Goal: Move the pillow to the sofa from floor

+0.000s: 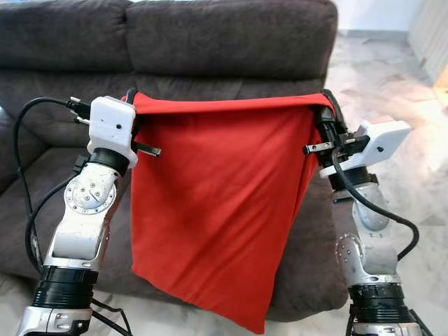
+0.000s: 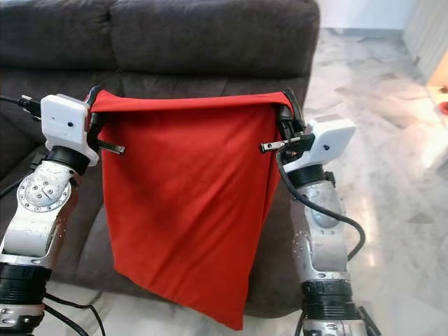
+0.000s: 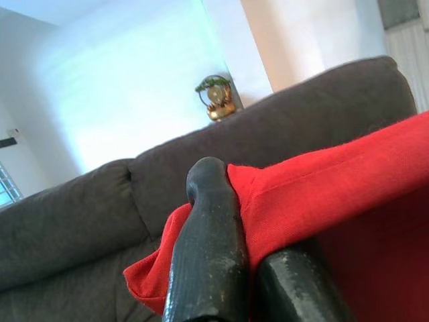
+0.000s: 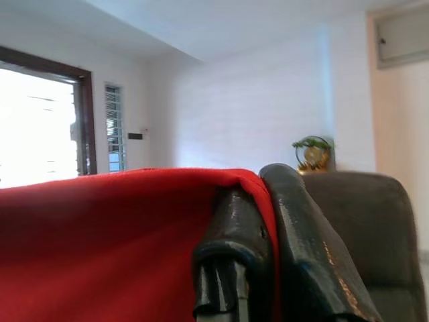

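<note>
Left eye view has my left tool [image 1: 131, 98] raised at chest height in front of the sofa [image 1: 231, 42], its two black fingers [image 3: 208, 241] pinched shut on the upper left corner of the pillow [image 1: 217, 210]. The pillow is a flat red one, hanging limp like a sheet; its top edge runs taut across to my right tool [image 1: 327, 112], which is clamped on the upper right corner the same way. So the pillow is off the floor [image 1: 392, 91] and hangs in the air between my two arms, in front of the sofa's seat, with its lowest corner dangling down on the right side.

My guess at the risks: each tool holds only a small fold of cloth at a corner, so if I swing forward sharply, or pull my arms further apart, one corner could slide out and the pillow would drop on one side. The dangling lower corner may also catch on the front edge of the seat as I carry it in, and then the pillow could bunch up or fall short of the cushion. Letting go with one tool ahead of the other would leave it draped over the edge and likely to slip to the floor.

I can read no brand, label or writing on the pillow, the sofa or my arms.
</note>
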Robot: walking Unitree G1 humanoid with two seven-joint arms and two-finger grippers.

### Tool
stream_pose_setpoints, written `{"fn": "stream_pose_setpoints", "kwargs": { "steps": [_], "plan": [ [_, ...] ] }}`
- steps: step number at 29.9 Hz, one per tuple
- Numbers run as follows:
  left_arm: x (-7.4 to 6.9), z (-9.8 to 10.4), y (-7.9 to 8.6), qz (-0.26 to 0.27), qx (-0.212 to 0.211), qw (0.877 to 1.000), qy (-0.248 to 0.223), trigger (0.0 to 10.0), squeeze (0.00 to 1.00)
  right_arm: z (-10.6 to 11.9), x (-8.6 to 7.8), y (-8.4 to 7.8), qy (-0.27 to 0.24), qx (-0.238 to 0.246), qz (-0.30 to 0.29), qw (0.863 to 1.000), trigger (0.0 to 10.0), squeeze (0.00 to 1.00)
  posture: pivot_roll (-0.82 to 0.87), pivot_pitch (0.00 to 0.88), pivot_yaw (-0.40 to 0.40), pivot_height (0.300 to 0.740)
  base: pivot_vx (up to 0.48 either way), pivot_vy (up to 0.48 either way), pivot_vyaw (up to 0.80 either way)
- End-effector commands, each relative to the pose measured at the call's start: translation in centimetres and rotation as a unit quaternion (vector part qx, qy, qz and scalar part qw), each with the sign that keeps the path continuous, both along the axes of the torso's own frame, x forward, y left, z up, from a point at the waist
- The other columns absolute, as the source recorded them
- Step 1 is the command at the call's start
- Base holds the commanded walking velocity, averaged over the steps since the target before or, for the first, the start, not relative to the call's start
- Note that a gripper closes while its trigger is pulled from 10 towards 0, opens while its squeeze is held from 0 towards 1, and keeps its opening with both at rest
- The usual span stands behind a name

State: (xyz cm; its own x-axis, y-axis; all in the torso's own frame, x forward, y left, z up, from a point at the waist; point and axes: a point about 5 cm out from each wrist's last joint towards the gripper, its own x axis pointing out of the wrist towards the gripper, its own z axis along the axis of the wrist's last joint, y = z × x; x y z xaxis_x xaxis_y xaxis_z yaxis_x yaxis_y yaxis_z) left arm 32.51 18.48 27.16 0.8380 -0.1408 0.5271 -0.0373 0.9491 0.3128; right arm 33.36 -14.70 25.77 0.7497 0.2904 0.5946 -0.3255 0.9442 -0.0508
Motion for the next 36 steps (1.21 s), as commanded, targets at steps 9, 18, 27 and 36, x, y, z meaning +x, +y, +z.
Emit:
{"fn": "stream_pose_setpoints", "kwargs": {
  "steps": [9,18,27,36],
  "plan": [
    [-0.5,0.4,2.0,0.04,-0.025,0.999,-0.008,10.0,0.0,1.5,-0.6,2.6,-0.04,-0.032,0.059,0.997,10.0,0.0,-0.02,0.128,0.051,0.74,0.35,0.0,0.57],
    [-0.1,-0.7,1.0,0.003,-0.016,0.999,0.03,10.0,0.0,1.1,-0.1,2.3,-0.035,-0.054,0.065,0.996,10.0,0.0,-0.02,0.13,0.052,0.74,0.068,0.0,0.0],
    [0.7,2.6,1.6,0.005,-0.025,0.999,-0.021,10.0,0.0,5.7,1.6,3.3,-0.102,-0.056,0.062,0.991,10.0,0.0,-0.03,0.126,0.058,0.74,0.0,0.0,0.0],
    [1.7,0.6,1.2,-0.006,0.002,0.999,0.037,10.0,0.0,3.0,3.4,3.5,-0.042,-0.06,0.038,0.997,10.0,0.0,-0.01,0.133,0.055,0.74,0.0,0.0,0.0]
  ]
}}
